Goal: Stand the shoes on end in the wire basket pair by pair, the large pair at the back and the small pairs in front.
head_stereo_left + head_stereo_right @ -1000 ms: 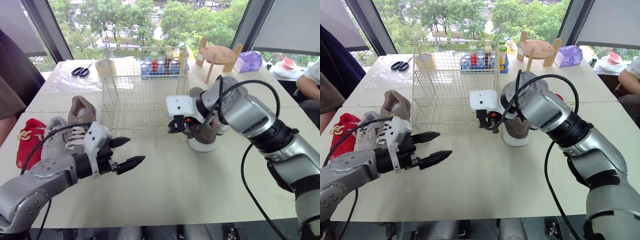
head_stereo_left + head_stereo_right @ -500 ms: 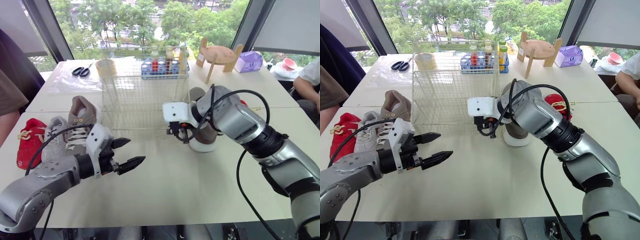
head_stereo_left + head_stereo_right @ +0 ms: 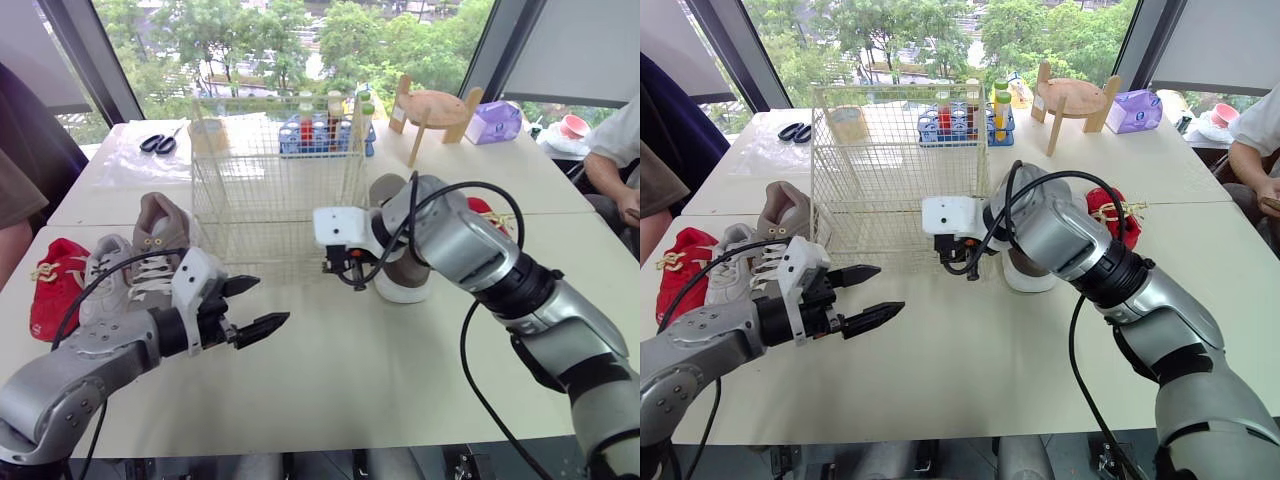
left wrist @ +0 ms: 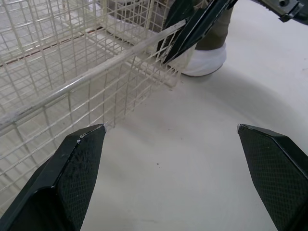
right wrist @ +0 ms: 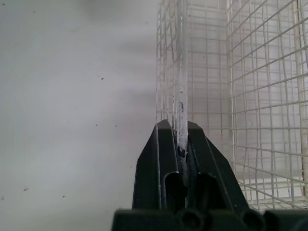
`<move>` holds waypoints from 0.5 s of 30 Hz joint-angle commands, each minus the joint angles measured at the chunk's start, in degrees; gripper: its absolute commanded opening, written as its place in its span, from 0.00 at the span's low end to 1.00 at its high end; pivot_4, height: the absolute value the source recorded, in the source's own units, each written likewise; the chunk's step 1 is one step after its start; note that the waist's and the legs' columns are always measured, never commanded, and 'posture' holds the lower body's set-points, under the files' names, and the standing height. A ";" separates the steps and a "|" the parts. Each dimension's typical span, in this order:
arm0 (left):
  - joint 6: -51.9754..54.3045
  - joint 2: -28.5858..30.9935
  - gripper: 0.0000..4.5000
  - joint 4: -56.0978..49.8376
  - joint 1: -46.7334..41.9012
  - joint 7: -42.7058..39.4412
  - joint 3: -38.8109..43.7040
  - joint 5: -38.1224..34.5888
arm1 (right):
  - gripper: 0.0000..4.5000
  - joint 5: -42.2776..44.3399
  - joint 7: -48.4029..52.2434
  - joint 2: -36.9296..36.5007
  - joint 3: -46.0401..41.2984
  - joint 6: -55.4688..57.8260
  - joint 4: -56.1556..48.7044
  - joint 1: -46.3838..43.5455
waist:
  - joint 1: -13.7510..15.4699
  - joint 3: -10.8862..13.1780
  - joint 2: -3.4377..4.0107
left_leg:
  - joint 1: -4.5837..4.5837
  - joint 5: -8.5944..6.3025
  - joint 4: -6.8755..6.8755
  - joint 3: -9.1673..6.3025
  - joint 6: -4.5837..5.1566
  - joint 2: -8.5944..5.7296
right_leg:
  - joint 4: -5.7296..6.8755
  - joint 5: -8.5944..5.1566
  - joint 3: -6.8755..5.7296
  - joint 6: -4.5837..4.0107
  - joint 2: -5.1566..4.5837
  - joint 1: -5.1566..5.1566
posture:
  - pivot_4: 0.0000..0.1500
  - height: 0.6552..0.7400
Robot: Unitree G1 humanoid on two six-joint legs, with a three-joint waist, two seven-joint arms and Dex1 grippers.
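Partly hidden brown shoe (image 3: pixel 405 289), right end effector (image 5: pixel 178 127) gripping wire basket (image 3: pixel 270 190), left end effector (image 3: pixel 272 300) apart

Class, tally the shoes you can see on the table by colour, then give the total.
Red shoes: 2
Taupe shoes: 2
Grey-and-white sneaker: 1
Total: 5 shoes in view
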 commanded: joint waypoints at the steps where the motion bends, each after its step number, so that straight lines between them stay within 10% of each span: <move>1: -0.51 -0.20 1.00 -0.62 -0.65 -0.55 0.74 -0.75 | 0.45 2.20 -1.16 1.37 -4.91 1.18 -1.45 -2.54 | 0.02 0.00 0.00 | 0.00 0.00 0.00 0.00 0.00 0.00 | 0.00 0.00 0.00 0.00 0.00 0.00 | 1.00 1.00; 3: -0.15 -0.28 1.00 -0.83 -0.50 -0.49 1.32 -1.63 | 0.67 4.53 -2.08 2.42 -8.98 4.56 -0.47 -4.74 | 0.04 0.00 0.01 | 0.00 0.00 0.00 0.00 0.00 0.00 | 0.00 0.00 0.00 0.00 -0.01 0.00 | 1.00 1.00; 11: 1.99 -2.83 1.00 -3.67 0.94 4.06 6.01 -17.99 | 0.67 17.68 -14.94 5.87 -47.91 20.71 0.55 -7.22 | 0.48 -0.12 -0.20 | -0.02 0.00 0.00 -0.14 -0.01 -0.04 | -0.07 -0.02 -0.03 -0.04 -0.16 0.09 | 1.00 1.00; 15: 2.75 -3.34 1.00 -4.25 -0.96 8.42 3.44 -24.88 | 0.97 17.76 -24.61 6.80 -59.17 17.66 -5.42 5.58 | 0.52 -0.24 -0.33 | 0.12 -0.01 -0.01 -0.27 -0.02 -0.13 | -0.13 -0.10 -0.04 -0.20 -0.41 0.32 | 1.00 1.00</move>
